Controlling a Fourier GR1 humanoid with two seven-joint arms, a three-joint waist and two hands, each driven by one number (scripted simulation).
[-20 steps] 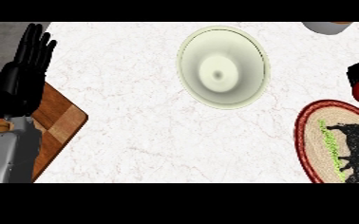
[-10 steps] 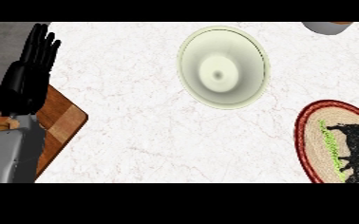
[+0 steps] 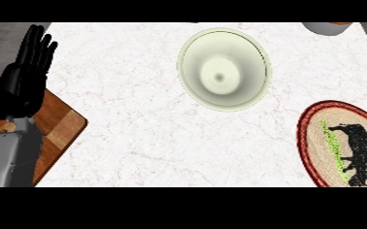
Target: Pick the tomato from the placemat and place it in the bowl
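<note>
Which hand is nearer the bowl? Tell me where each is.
Left, by what shows: the left hand rests open at the view's left edge, apart from the bowl. The right hand is out of view.

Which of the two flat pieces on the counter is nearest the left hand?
The wooden board at the left edge, beside the open left hand. The red-rimmed placemat lies at the right edge.

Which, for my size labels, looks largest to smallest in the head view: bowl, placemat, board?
Bowl
Placemat, though the frame edge cuts it off
Board, partly under the left arm
Whole sizes stay unsure.
</note>
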